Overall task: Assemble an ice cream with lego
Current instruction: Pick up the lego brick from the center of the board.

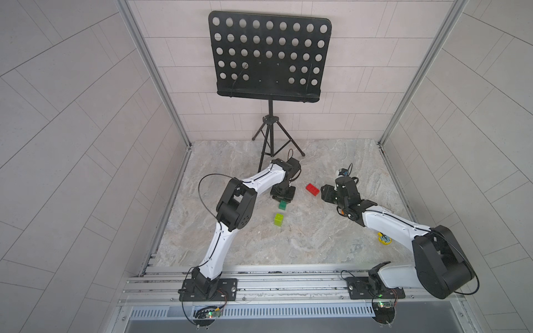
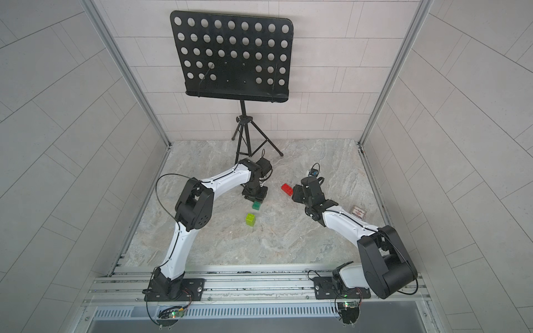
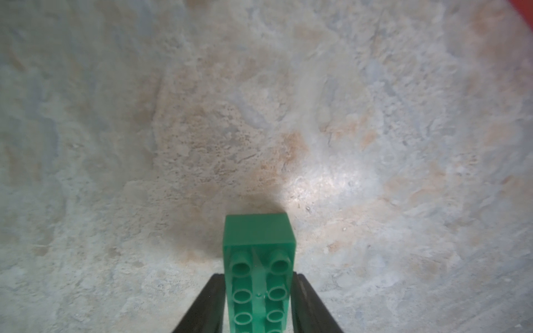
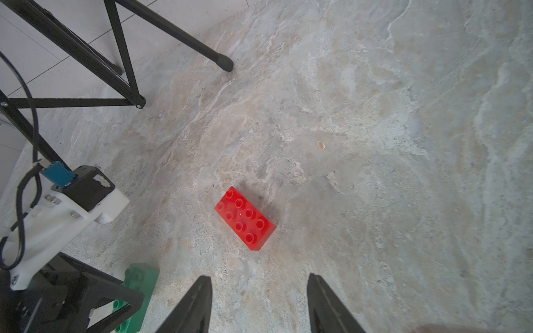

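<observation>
Left of centre in both top views, the left gripper [image 1: 282, 199] points down at the table [image 1: 288, 245]. Its two black fingers [image 3: 207, 302] press against the long sides of the dark green brick [image 3: 259, 274], so the claw is narrow with the brick pinched in it. In the left wrist view the brick fills the lower middle of the frame with its studs facing the camera, so it looks gripped on its side. I cannot tell whether its far end rests on the table.

Just below it in a top view stands the lime-green piece [image 1: 279, 219], upright and apart from everything else. I take that for the stem of the ice cream, with the green brick meant to go on top. To do that well, the wrist would have to turn the brick's hollow underside down, centre it over the stem, then push straight down. The stem is narrow and unbraced, so a slanted push would likely tip it.

Further right lies the red brick [image 1: 313, 189], flat, studs up, untouched. Right of that the right gripper [image 4: 258, 278] hovers with its claw wide and empty; it could steady the stem. At lower right a yellow round object [image 1: 385, 239] peeks out beside the right arm.
</observation>
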Action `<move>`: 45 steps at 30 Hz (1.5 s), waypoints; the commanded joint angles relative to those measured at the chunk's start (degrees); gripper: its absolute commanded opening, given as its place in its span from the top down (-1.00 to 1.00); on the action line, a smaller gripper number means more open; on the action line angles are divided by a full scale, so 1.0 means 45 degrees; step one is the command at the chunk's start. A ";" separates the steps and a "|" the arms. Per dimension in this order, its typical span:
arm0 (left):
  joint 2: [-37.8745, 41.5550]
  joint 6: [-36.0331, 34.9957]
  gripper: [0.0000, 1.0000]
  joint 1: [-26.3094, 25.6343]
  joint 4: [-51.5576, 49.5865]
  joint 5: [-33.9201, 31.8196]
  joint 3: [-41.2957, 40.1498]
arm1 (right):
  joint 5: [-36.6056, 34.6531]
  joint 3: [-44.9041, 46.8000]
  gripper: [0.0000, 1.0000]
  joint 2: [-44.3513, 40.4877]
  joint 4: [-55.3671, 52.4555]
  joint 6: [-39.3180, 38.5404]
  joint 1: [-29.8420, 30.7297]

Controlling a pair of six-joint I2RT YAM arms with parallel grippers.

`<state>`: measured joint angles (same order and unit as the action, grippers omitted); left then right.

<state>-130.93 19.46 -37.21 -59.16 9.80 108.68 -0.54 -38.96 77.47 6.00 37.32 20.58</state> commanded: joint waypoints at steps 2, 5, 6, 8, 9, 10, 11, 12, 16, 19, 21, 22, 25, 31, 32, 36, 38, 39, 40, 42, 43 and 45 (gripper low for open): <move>-0.0309 -0.0028 0.18 -0.0091 -0.0190 0.0027 0.0124 | -0.0115 -0.0327 -0.15 0.0130 -0.0220 -0.0108 -0.0001; -0.0379 0.0002 0.18 -0.0106 -0.0166 0.0025 0.0099 | -0.0115 -0.0327 -0.16 0.0129 -0.0226 -0.0110 0.0005; -0.0393 0.0015 0.18 -0.0106 -0.0163 0.0048 0.0069 | -0.0114 -0.0327 -0.15 0.0130 -0.0230 -0.0095 0.0002; -0.0450 0.0011 0.18 -0.0125 -0.0148 0.0072 0.0050 | -0.0115 -0.0328 -0.15 0.0130 -0.0220 -0.0105 0.0014; -0.0460 0.0011 0.18 -0.0113 -0.0136 0.0067 0.0047 | -0.0110 -0.0324 -0.15 0.0131 -0.0223 -0.0110 -0.0001; -0.0455 -0.0007 0.18 -0.0145 -0.0126 0.0067 0.0041 | -0.0114 -0.0341 -0.15 0.0148 -0.0220 -0.0093 0.0009; -0.0476 0.0010 0.18 -0.0147 -0.0098 0.0084 0.0036 | -0.0113 -0.0327 -0.15 0.0149 -0.0220 -0.0100 0.0000; -0.0491 0.0016 0.18 -0.0148 -0.0111 0.0091 0.0038 | -0.0101 -0.0326 -0.15 0.0146 -0.0226 -0.0109 0.0015; -0.0498 -0.0001 0.14 -0.0168 -0.0078 0.0117 0.0054 | -0.0115 -0.0345 -0.15 0.0160 -0.0220 -0.0106 0.0004; -0.0507 0.0001 0.07 -0.0187 -0.0080 0.0147 0.0048 | -0.0115 -0.0346 -0.15 0.0160 -0.0238 -0.0110 0.0011; -0.0512 -0.0004 0.07 -0.0178 -0.0093 0.0156 0.0051 | -0.0115 -0.0346 -0.15 0.0148 -0.0240 -0.0108 0.0001; -0.0510 0.0001 0.07 -0.0183 -0.0085 0.0153 0.0053 | -0.0106 -0.0346 -0.15 0.0150 -0.0244 -0.0100 0.0003; -0.0513 -0.0004 0.16 -0.0186 -0.0097 0.0145 0.0067 | -0.0113 -0.0346 -0.15 0.0167 -0.0242 -0.0110 0.0014; -0.0440 -0.0046 0.45 -0.0186 -0.0135 0.0145 0.0135 | -0.0115 -0.0365 -0.15 0.0181 -0.0240 -0.0112 0.0017; -0.0425 -0.0048 0.46 -0.0188 -0.0136 0.0146 0.0136 | -0.0113 -0.0366 -0.14 0.0168 -0.0240 -0.0109 0.0010; -0.0292 -0.0094 0.63 -0.0168 -0.0184 0.0155 0.0175 | -0.0109 -0.0366 -0.14 0.0177 -0.0242 -0.0111 0.0001; -0.0201 -0.0127 0.75 -0.0169 -0.0222 0.0229 0.0186 | -0.0110 -0.0366 -0.13 0.0177 -0.0257 -0.0120 0.0000; -0.0092 -0.0175 0.80 -0.0172 -0.0270 0.0289 0.0212 | -0.0106 -0.0366 -0.13 0.0168 -0.0252 -0.0129 -0.0002; 0.0023 -0.0203 0.85 -0.0174 -0.0305 0.0365 0.0204 | -0.0087 -0.0366 -0.13 0.0176 -0.0259 -0.0129 0.0007; 0.0403 -0.0343 0.97 -0.0217 -0.0408 0.0521 0.0200 | -0.0096 -0.0366 -0.12 0.0196 -0.0269 -0.0129 0.0012; 0.0605 -0.0427 1.00 -0.0234 -0.0481 0.0601 0.0148 | -0.0076 -0.0375 -0.13 0.0187 -0.0269 -0.0115 0.0001; 0.1212 -0.0744 1.00 -0.0348 -0.0658 0.0766 -0.0041 | -0.0027 -0.0385 -0.13 0.0192 -0.0254 -0.0149 0.0013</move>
<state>-131.33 18.50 -37.87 -59.51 11.92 108.66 -0.45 -39.03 78.04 5.78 37.32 20.58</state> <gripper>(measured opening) 0.365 0.562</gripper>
